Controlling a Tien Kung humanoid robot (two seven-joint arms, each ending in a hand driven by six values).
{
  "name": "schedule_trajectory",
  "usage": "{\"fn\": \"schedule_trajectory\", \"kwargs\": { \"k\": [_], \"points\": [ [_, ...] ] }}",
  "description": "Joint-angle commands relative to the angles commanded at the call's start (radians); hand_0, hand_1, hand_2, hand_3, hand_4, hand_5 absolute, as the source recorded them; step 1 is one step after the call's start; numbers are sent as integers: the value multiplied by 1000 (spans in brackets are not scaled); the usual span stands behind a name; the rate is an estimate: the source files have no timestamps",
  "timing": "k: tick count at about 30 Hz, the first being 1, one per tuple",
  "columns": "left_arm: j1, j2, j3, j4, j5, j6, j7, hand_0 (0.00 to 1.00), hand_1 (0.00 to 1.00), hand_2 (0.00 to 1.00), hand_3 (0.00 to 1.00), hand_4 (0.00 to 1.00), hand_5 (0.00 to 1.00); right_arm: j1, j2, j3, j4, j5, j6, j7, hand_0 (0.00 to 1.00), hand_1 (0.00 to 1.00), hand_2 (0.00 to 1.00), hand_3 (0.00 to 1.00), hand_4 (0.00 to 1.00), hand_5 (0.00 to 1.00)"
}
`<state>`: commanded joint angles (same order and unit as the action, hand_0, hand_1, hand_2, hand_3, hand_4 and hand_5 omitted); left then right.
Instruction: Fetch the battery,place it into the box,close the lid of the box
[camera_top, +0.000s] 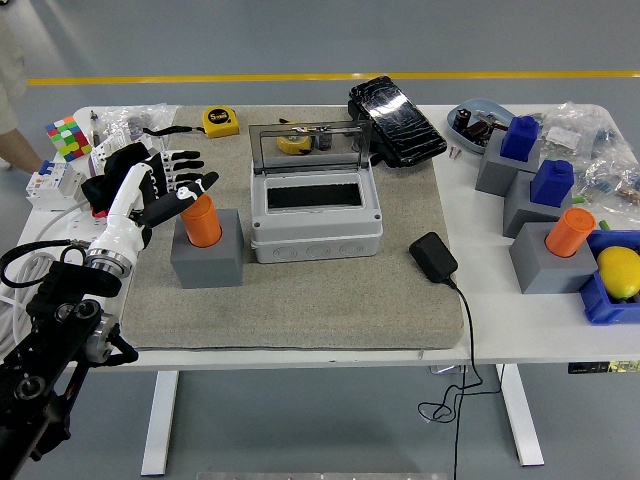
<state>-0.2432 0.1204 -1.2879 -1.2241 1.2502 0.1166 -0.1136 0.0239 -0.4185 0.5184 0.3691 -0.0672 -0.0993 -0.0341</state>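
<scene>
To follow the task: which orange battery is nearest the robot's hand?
The orange battery in the grey block on the mat, beside the left hand; the other battery stands far right.

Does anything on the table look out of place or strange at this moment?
Mostly no. The box sits square on the mat with its lid open. One oddity: the black pack lies askew, overhanging the mat's far right corner. The adapter's cable hangs over the table's near edge.
</scene>
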Motion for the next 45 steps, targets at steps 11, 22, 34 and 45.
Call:
{"fn": "schedule_trajectory", "kwargs": {
  "k": [11,22,34,45],
  "points": [
    [6,0,29,26,-11,-28,-47,681,673,703,706,998,335,2,-2,-6,2,-1,0,0,546,601,592,544,922,483],
    [9,3,64,45,26,-54,-63,715,699,724,710,998,326,3,-5,-8,1,-1,0,-1,546,601,592,544,921,482],
    [12,-2,74,54,11,-13,-106,650,658,661,656,998,74,-3,-4,-6,1,-1,0,-1,546,601,591,544,921,482],
    [17,-12,90,68,-14,2,-127,476,530,510,524,998,2,-2,-1,2,2,-3,0,0,546,601,591,543,920,482]
  ]
}}
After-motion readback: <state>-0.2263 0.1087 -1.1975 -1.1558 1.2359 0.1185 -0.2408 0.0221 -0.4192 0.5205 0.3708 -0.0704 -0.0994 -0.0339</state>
